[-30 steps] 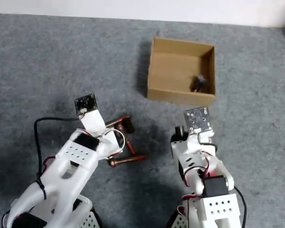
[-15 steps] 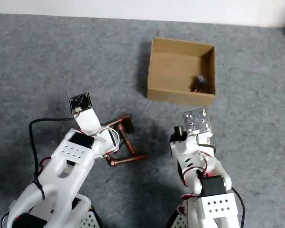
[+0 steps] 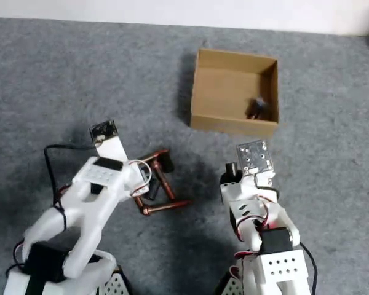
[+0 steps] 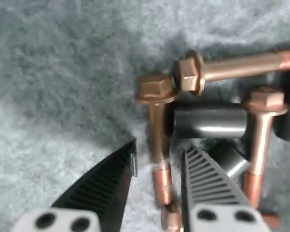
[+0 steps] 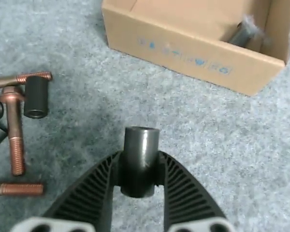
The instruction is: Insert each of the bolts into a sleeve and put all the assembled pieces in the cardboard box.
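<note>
Currently your left jaws are standing open astride one bolt (image 4: 157, 123) lying in the pile on the tabletop (image 3: 80, 74), a dark sleeve (image 4: 210, 122) just beside it. Closing there is risking catching both or skewing the bolt. Your right jaws are clamping a second sleeve (image 5: 140, 152), near the cardboard box (image 5: 193, 55).

Grey carpet (image 3: 61, 80) covers the whole surface; a white strip (image 3: 172, 9) runs along the top edge.

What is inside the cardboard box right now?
One dark cylindrical piece lies inside the cardboard box, close to a side wall. It is too blurred to tell whether a bolt sits in it. In the right wrist view, the box's near wall covers some of the floor behind it.
</note>
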Robot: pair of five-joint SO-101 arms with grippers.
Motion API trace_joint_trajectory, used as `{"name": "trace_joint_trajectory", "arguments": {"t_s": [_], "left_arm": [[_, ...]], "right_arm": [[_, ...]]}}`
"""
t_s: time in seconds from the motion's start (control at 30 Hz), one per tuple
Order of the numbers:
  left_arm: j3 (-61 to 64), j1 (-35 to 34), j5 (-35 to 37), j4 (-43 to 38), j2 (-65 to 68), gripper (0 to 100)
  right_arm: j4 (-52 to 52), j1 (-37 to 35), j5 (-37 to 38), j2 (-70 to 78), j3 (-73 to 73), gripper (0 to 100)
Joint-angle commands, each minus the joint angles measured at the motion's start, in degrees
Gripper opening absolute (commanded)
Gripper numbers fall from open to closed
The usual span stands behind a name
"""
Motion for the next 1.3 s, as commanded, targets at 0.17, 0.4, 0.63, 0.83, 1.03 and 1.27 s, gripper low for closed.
{"name": "trace_joint_trajectory", "arguments": {"t_s": [0.17,0.4,0.63,0.83,1.03,1.27], "left_arm": [[-4.44,-1.01,-0.26,1.32,4.44,14],[-4.35,-1.1,-0.53,1.49,2.33,0],[-4.88,-0.92,-0.7,3.52,1.98,0],[-5.58,2.42,-4.66,11.6,-7.78,0],[-1.19,5.58,-7.47,11.6,-24.92,0],[0.04,5.85,-18.55,11.34,-45.67,0]], "right_arm": [[-1.71,0.4,0.44,-1.1,-0.31,0.5],[-1.98,0.4,0.53,-1.36,0.66,0.5],[-5.58,0.4,0.7,-1.45,3.12,0.5],[-5.76,0.4,0.79,-1.45,3.3,0.5],[-5.76,0.4,0.79,-1.45,3.38,0.5],[-5.93,-0.04,0.35,-1.54,3.38,0.5]]}}
